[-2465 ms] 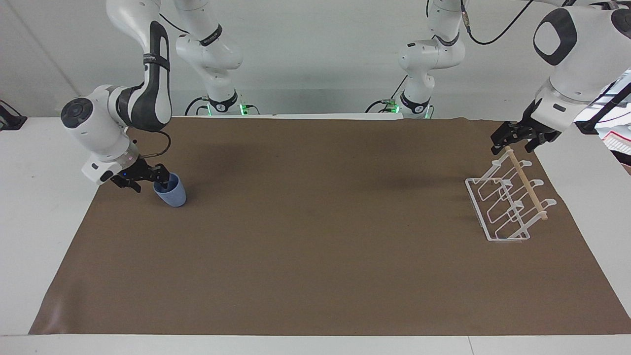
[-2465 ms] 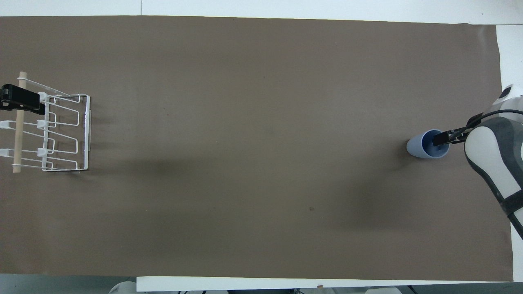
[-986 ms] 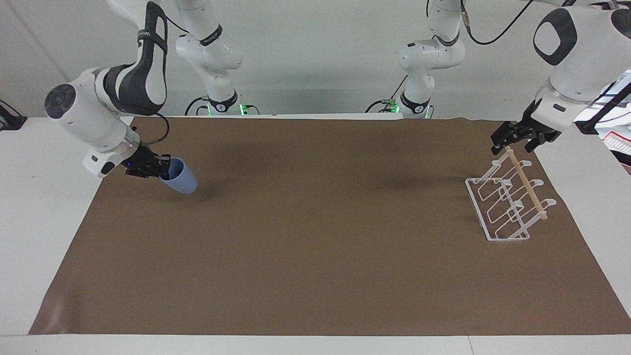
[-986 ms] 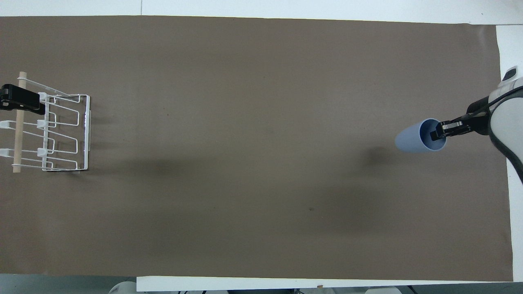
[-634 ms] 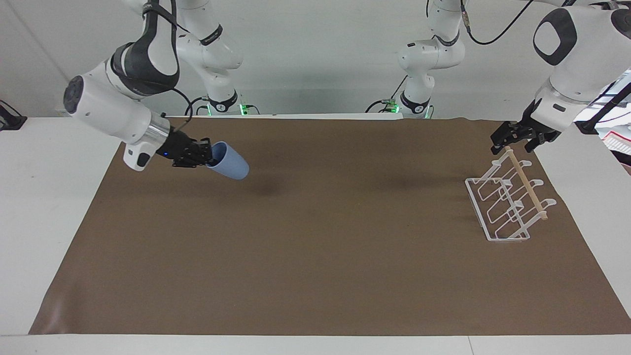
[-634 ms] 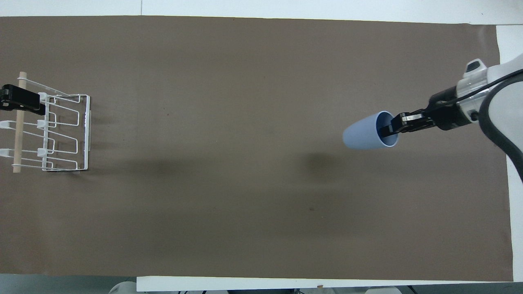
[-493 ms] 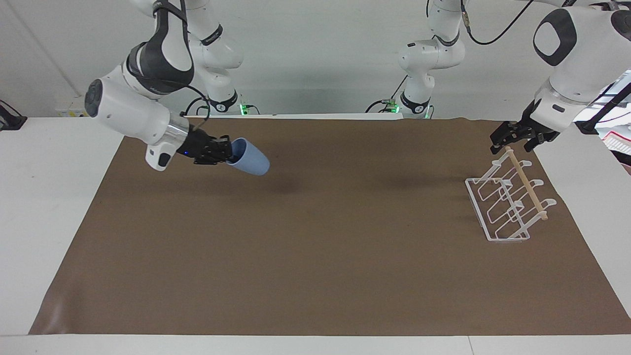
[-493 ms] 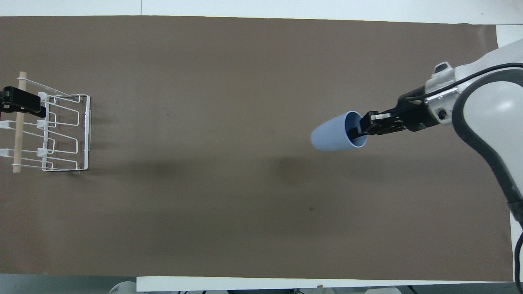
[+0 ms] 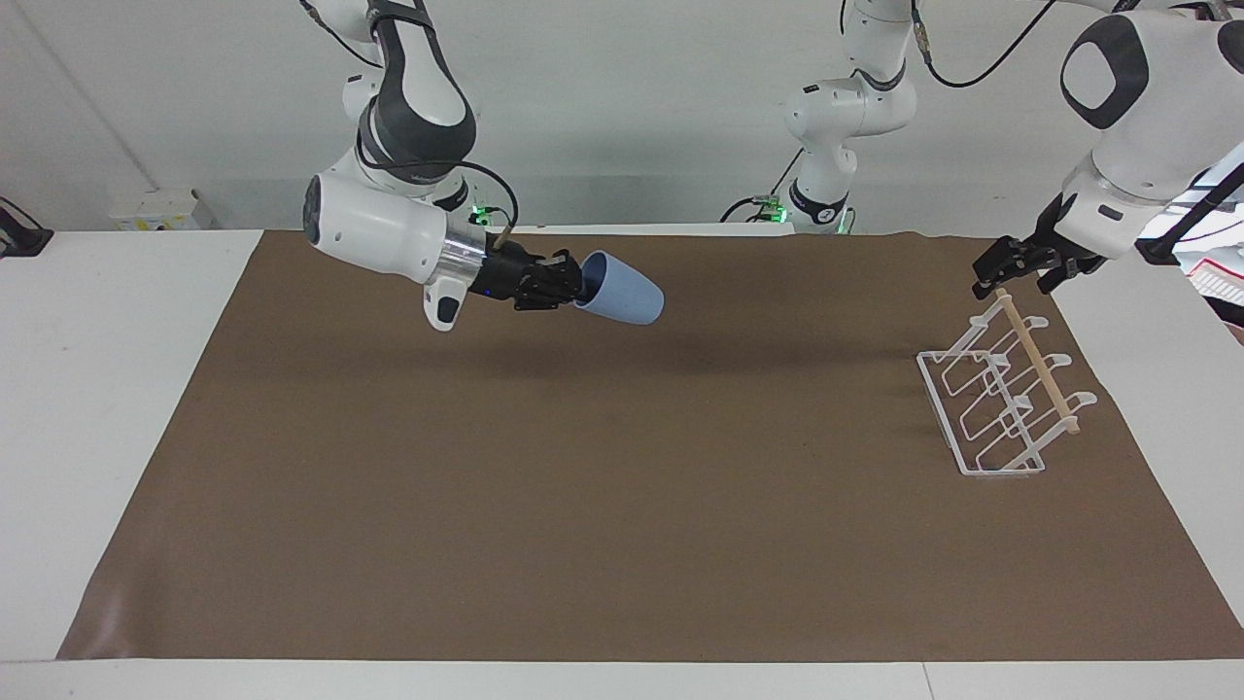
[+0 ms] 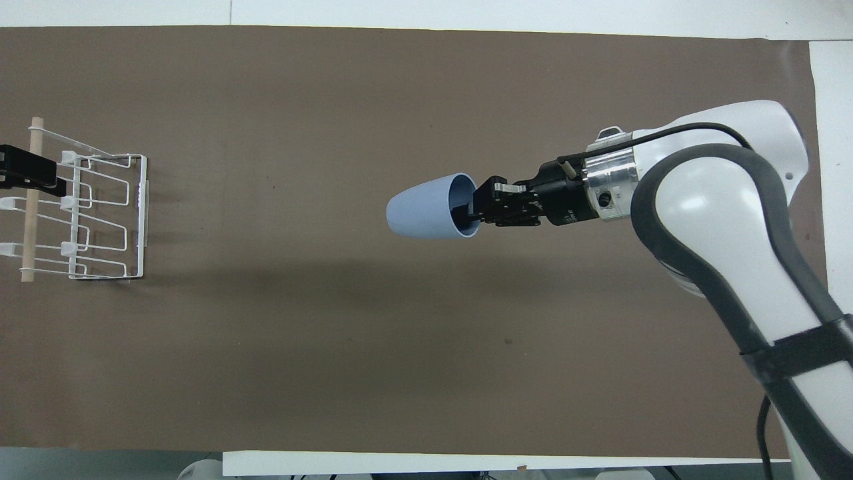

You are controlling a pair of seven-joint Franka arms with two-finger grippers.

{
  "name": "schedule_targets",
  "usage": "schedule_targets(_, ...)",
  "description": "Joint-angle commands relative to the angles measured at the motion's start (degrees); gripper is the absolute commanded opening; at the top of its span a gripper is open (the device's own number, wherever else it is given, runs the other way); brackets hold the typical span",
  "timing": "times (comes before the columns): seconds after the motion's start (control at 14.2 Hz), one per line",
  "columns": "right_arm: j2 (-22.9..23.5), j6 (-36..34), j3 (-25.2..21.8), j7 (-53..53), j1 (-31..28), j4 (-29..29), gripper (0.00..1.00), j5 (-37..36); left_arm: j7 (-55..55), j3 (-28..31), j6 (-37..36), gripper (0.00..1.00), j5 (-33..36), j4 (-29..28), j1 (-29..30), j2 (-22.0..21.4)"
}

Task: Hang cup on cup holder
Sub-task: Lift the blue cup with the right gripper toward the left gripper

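While the right gripper [image 9: 573,283] pinches the rim of the light blue cup [image 9: 624,289], one finger inside the mouth and one outside (the fingertips clenched tight on the wall), the cup hangs in the air on its side over the brown mat [image 9: 622,544]. Its closed bottom points toward the left arm's end of the table and its open mouth faces back toward the gripper's wrist. In the overhead view the cup [image 10: 430,215] sits over the middle stretch of the mat [image 10: 400,373], with a soft shadow on the mat beneath it.

At the left arm's end of the table stands the white wire cup holder [image 9: 996,394], upright on the mat, well apart from the cup, its looped prongs slanting up to a light wooden rod [image 9: 1036,361] across the top. Over the rod's half farther from the robots hangs the left gripper [image 9: 1020,264], jaws spread wide and holding nothing (whether a fingertip touches the rod I cannot tell). Seen from overhead, only its dark tip [image 10: 26,170] shows at the holder [image 10: 100,220].
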Motion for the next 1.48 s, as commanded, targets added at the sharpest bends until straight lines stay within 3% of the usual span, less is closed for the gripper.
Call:
schedule_targets(0.0,-1.12,3.92,-0.05,3.22,2.92,-1.35,0.0,4.19,-8.45,-0.59,0.51,1.0,-0.72,-3.43,-1.05,-2.44)
schedule_targets(0.21,-1.04,7.87,-0.05,4.8,6.78,-1.7,0.0,5.94,-19.85,-0.68,1.56,1.0,-9.23,-3.52,-1.58,-2.45)
schedule_targets(0.77,-1.04,13.6,-0.05,8.23,12.69,-2.14,0.0,9.65,-78.31,-0.77,7.79,1.0,-18.74,-1.85,-14.58,-1.66)
schedule_targets(0.92,-1.04,13.69,-0.05,8.24,12.69,-2.32,0.0,9.65,-85.1,-0.77,7.8,1.0,-21.1,-2.03,-17.31,-1.83)
schedule_targets(1.06,-1.04,13.43,-0.05,8.32,12.69,-2.32,0.0,9.65,-91.51,-0.77,7.89,1.0,-27.68,-2.46,-17.32,-2.18)
schedule_targets(1.27,-1.04,13.52,-0.05,8.5,12.69,-2.4,0.0,9.65,-95.05,-1.12,9.99,1.0,-33.67,-8.59,-19.24,-5.25)
schedule_targets(1.41,-1.12,13.34,-0.05,8.5,12.69,-2.4,0.0,9.65,-98.03,-1.12,16.46,1.0,-33.69,-13.25,-23.45,-7.19)
